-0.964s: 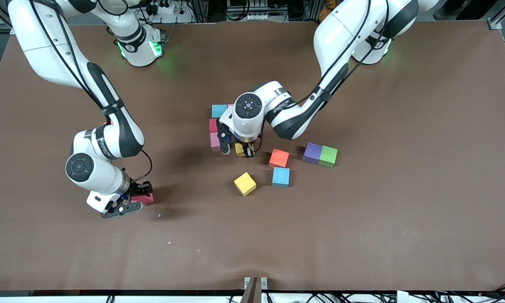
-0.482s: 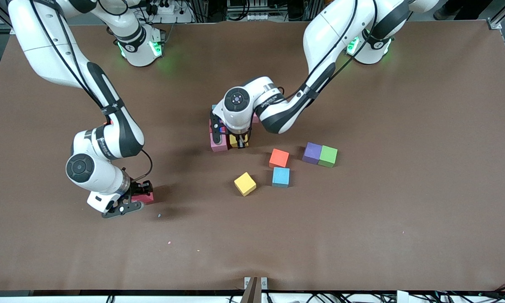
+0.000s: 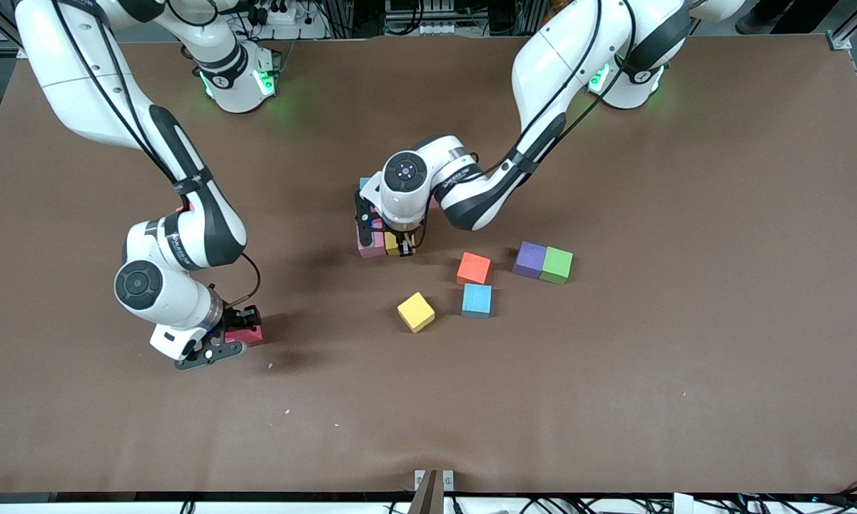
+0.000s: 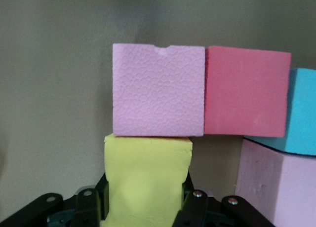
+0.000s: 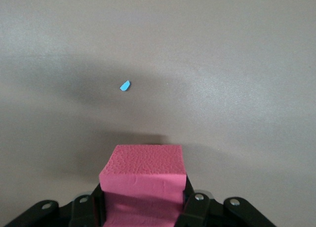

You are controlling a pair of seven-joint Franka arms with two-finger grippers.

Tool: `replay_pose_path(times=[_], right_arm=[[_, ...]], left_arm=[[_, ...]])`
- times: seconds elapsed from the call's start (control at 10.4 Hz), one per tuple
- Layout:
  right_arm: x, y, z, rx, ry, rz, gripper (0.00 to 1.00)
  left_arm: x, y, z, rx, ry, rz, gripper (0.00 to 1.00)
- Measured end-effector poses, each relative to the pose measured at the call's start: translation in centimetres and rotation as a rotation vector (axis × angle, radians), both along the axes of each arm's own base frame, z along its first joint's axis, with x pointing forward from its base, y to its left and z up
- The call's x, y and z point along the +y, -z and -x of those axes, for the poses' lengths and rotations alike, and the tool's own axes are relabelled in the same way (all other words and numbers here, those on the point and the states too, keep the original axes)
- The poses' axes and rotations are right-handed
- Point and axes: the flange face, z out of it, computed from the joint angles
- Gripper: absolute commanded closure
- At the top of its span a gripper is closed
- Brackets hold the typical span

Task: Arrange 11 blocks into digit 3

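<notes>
- At the middle of the table, the left gripper [image 3: 400,248] is clamped on a yellow foam cube [image 4: 147,180], its fingers [image 4: 189,192] pressed to both sides.
- That cube touches a pale pink foam cube [image 4: 158,90], which sits flush beside a red foam cube [image 4: 247,91]; a light blue cube [image 4: 303,113] and another pink cube [image 4: 276,182] adjoin them.
- Toward the right arm's end, the right gripper [image 3: 237,335] is closed on a red-pink foam cube [image 5: 142,180], low over the brown table [image 3: 614,371].
- A tiny blue crumb [image 5: 125,86] lies near it.
- Loose near the cluster: a second yellow cube [image 3: 416,312], a second light blue cube [image 3: 477,300], an orange cube [image 3: 474,268], and a purple cube [image 3: 529,258] touching a green cube [image 3: 556,265].
</notes>
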Motion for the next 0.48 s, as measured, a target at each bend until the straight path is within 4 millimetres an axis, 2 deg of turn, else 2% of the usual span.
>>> replay_pose_path(times=[0.1,0.19,0.29,0.39,0.48], right_arm=[[-0.01,0.0,0.0,0.0,0.0,0.0,0.78],[-0.02,0.0,0.0,0.0,0.0,0.0,0.78],[-0.02,0.0,0.0,0.0,0.0,0.0,0.78],[-0.02,0.0,0.0,0.0,0.0,0.0,0.78],[-0.02,0.0,0.0,0.0,0.0,0.001,0.78]], left_arm=[[-0.29,0.02,0.25,-0.009,0.006,0.0,0.97],[-0.44,0.04,0.39,-0.014,0.009,-0.001,0.9],[-0.48,0.04,0.41,-0.016,0.009,-0.001,0.5],[-0.51,0.03,0.42,-0.018,0.011,0.001,0.0],[-0.56,0.01,0.42,-0.027,0.019,0.0,0.0]])
